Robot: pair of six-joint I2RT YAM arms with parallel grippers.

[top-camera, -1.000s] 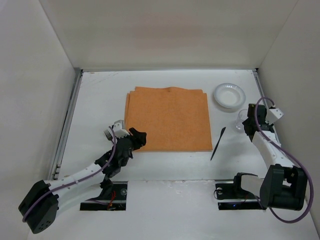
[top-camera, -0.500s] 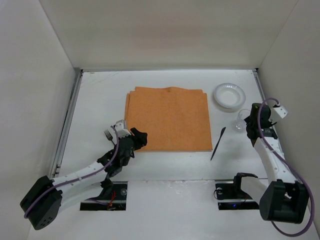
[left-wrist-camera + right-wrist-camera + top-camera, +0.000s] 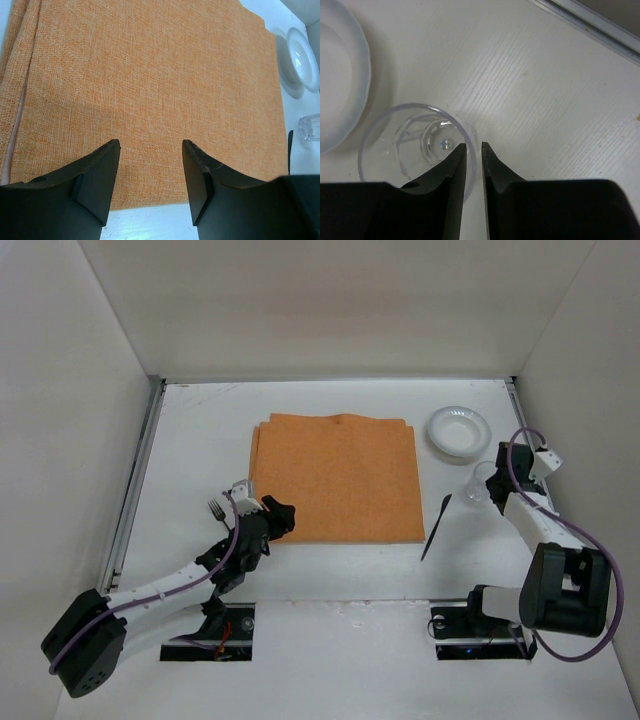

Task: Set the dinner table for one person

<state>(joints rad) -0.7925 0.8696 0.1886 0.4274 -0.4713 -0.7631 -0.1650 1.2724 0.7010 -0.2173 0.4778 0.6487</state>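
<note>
Clear cup (image 3: 395, 142) — rim pinched in right hand (image 3: 474, 146).

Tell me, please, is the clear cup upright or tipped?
Upright: the clear cup has its open rim facing up, base visible through it.

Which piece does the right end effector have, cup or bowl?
The clear cup: the right end effector pinches its rim, one finger inside. The white bowl sits beside it, untouched.

Top external view: fixed, high above the near edge, facing down and forward over the dinner table (image 3: 200, 430). Left wrist view: low, close, facing forward across the orange placemat (image 3: 150, 75). Right wrist view: very close, facing down onto the clear cup (image 3: 405, 140). All 3 views share that cup and the white bowl (image 3: 459, 430).
</note>
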